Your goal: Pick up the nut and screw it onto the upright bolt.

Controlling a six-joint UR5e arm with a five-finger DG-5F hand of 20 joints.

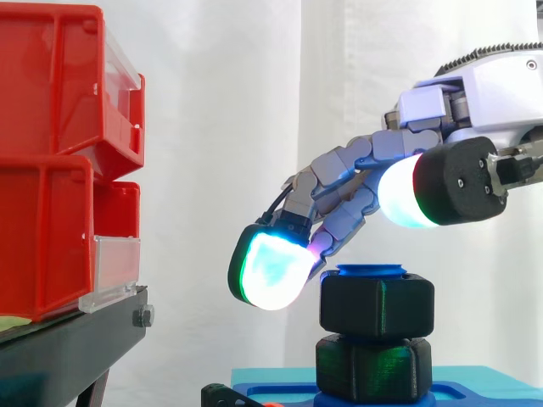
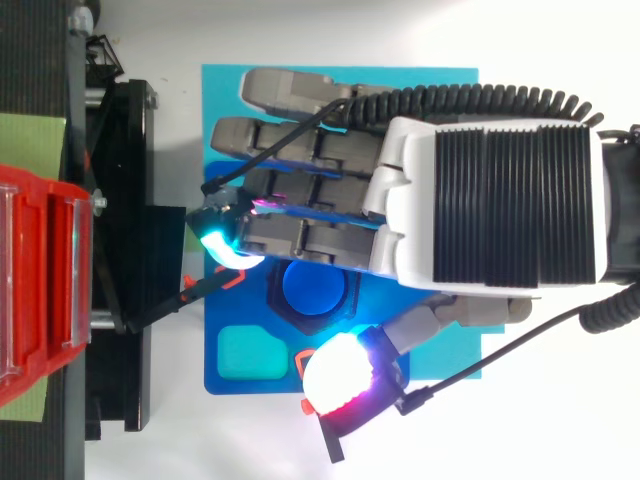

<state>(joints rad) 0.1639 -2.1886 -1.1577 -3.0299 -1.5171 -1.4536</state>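
**A:** What is hidden or cut off?

**B:** The bolt shank sits inside the black nut, so just its blue top shows above. Under the nut is a lower hex block, also black. The seam between them is too dark to tell if they touch. The side view cuts the blue base plate at its bottom edge. From above, the back of the hand covers much of the plate, and the fingers overlap the nut's 12 o'clock edge.

**A:** Hand state?

**B:** Loosely spread, gripping nothing. The fingers reach out with a slight bend, and the thumb is well apart from them.

**A:** Nut relative to the hand?

**B:** The nut sits at the top of the upright bolt, below the gap between fingers and thumb.
- **Side view:** The cyan-white fingertip is at the nut's 9 o'clock, just beside it across a narrow gap. The thumb pad is at 1 o'clock, above and apart.
- **Top view:** The fingertip is at 10 o'clock of the bolt top, and the thumb pad is at 5 o'clock, past the nut's edge.
- **Contact:** I cannot tell whether the inner fingers touch the nut's top.

**A:** Surroundings?

**B:** Red bins on a black stand, at 9 o'clock in the side view, well apart.
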